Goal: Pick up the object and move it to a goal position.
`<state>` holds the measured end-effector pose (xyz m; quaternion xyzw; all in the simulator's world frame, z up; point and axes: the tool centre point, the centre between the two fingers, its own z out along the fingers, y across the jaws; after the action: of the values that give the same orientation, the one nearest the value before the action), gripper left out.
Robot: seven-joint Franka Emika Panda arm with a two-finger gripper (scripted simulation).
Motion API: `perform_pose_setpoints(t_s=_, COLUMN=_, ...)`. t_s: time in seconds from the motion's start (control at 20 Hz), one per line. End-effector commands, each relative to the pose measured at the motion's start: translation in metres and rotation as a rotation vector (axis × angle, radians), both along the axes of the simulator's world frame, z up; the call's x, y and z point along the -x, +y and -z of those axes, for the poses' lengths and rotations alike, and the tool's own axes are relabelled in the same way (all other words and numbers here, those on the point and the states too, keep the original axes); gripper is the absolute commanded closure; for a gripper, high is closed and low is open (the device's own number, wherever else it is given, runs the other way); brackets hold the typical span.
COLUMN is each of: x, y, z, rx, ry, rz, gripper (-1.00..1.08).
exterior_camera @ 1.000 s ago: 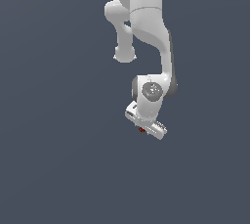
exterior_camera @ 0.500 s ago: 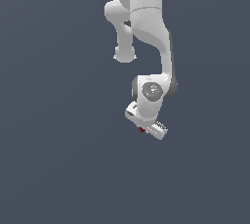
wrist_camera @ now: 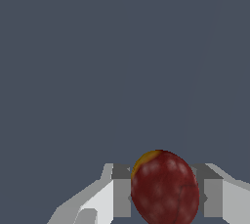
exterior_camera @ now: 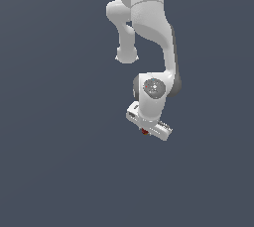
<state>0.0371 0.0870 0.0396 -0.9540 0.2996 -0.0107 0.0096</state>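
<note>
Clamping object [wrist_camera: 164, 189] between gripper [wrist_camera: 166, 196] fingers [wrist_camera: 122, 191] | surroundings: plain grey ground [exterior_camera: 59, 161] | nothing blocking

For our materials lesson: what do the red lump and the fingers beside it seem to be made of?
Red lump: probably fruit skin, smooth and faintly mottled, dark red with an orange-yellow patch; being a render, that is uncertain. Fingers: flat grey and white faces with hard edges, suggesting matte plastic or painted metal.

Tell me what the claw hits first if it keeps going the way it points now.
Probably only the plain grey surface. The claw sits around the dark red lump, and the wrist view shows nothing else ahead, though depth there is unclear.
</note>
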Motion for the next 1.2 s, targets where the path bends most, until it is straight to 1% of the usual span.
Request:
perform_pose_setpoints(t_s=0.0, x=-0.007, y=-0.001, z=-0.015, rx=-0.007, ry=-0.018, rz=-0.028, gripper=1.08)
perform_pose_setpoints(t_s=0.3, x=-0.027, y=-0.002, z=-0.066, rx=-0.031, ry=-0.077, rz=-0.128, gripper=1.08)
perform_pose_setpoints(t_s=0.65, x=-0.051, y=-0.003, z=-0.144, rx=-0.069, ry=-0.165, rz=-0.277, gripper=1.08)
perform_pose_setpoints(t_s=1.15, x=-0.074, y=-0.002, z=-0.255, rx=-0.126, ry=-0.286, rz=-0.486, gripper=1.08)
